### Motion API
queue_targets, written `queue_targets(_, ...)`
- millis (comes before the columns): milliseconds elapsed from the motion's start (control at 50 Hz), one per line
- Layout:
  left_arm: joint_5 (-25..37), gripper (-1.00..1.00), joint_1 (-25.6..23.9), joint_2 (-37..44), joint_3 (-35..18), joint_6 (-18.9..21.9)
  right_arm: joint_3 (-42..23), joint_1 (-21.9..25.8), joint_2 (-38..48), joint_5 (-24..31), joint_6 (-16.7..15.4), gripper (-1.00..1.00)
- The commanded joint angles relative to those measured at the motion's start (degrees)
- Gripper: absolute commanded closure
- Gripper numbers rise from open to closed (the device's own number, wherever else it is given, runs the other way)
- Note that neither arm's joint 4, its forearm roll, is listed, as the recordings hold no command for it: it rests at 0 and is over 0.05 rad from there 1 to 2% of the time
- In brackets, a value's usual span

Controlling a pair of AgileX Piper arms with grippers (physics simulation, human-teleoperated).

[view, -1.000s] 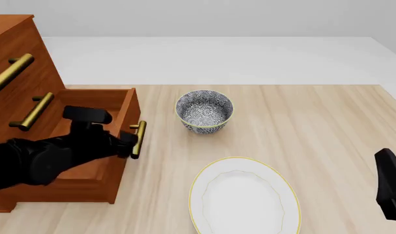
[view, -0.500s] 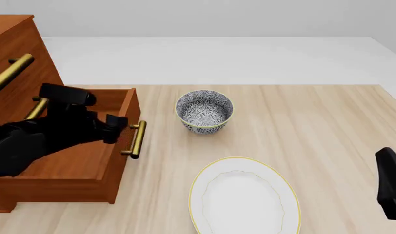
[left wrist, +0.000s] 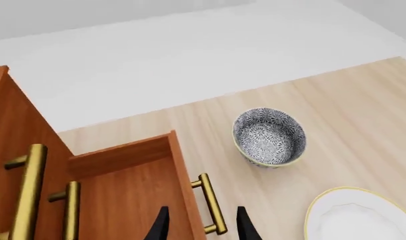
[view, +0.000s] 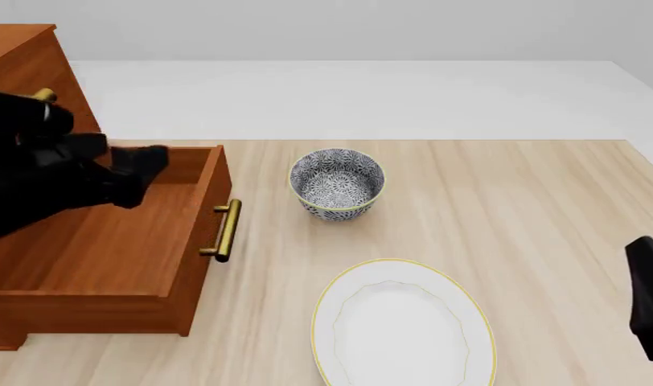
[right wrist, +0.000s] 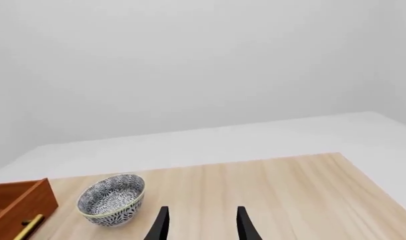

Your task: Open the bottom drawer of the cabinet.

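- The bottom drawer (view: 112, 257) is standing pulled out of the cabinet (view: 26, 72), handle's long axis crossing the pull direction.
- The left gripper (left wrist: 201, 227) is hovering above it, fingers parted (right gripper (right wrist: 201, 225) also parted, well apart).

- My left arm comes in from the left edge of the front view as a bulky black mass, raised and angled forward and to the right.
- My left gripper (view: 142, 165) is at the arm's tip; the wrist view shows its two dark fingertips (left wrist: 157, 229) spread apart with nothing between them.
- My right arm shows only as a dark sliver at the lower right edge of the front view.
- My right gripper (right wrist: 201, 225) has its fingertips (right wrist: 244, 226) parted in its wrist view, holding nothing, pointing level across the table.
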Motion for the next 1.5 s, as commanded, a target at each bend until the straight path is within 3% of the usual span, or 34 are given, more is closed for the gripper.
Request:
queue_targets(20,1.89,-1.0,0.41,-8.54,0.94,-0.28,-1.52,0.67,0.0,1.03,-0.53,-1.0)
queue_targets(260,2.45,-1.0,-0.2,-16.28,5.74,1.1,-4.34,2.41,0.0,3.25,-1.7,-1.0)
queue_targets(500,7.58,-1.0,-1.91,-25.53,8.29,0.8,-10.15,4.89,0.0,8.99,-3.74,-1.0)
queue_targets(740,12.16,-1.0,-1.44,-35.24,9.68,4.39,-16.16,6.0,-0.01,15.23,-5.7,-1.0)
queue_targets(960,16.86,-1.0,-2.15,-40.96,11.1,3.11,-19.68,6.57,-0.01,18.68,-6.47,-1.0)
queue_targets(1300,27.16,-1.0,-4.06,-51.14,9.41,4.4,-26.95,8.23,-0.01,25.9,-7.42,-1.0)
queue_targets(1500,29.55,-1.0,-4.21,-51.25,5.17,4.85,-32.98,8.19,-0.01,31.78,-8.2,-1.0)
